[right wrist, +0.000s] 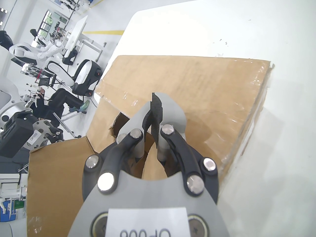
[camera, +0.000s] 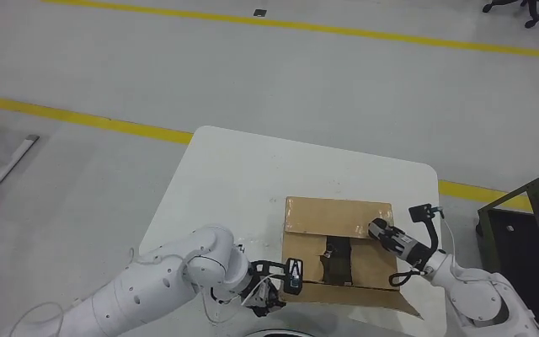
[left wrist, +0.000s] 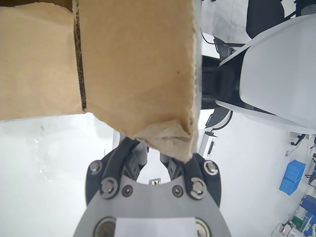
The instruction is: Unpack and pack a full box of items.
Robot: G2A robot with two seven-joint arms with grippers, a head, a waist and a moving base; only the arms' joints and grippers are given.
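A brown cardboard box (camera: 337, 217) sits on the white table (camera: 236, 185), right of the middle. Its far flap (right wrist: 197, 87) lies flat, with clear tape on it. A gap in the top (camera: 338, 257) shows something dark inside. My left gripper (camera: 288, 278) is at the box's near left corner, shut behind the frayed corner of a flap (left wrist: 138, 62); the cardboard hides its fingertips. My right gripper (right wrist: 155, 107) hovers over the right part of the box (camera: 376, 227), shut, with nothing between its black pads (right wrist: 156, 114).
The table's far and left parts are bare white surface. The box stands close to the table's near edge. A dark green frame (camera: 509, 223) stands on the floor beyond the table's right edge.
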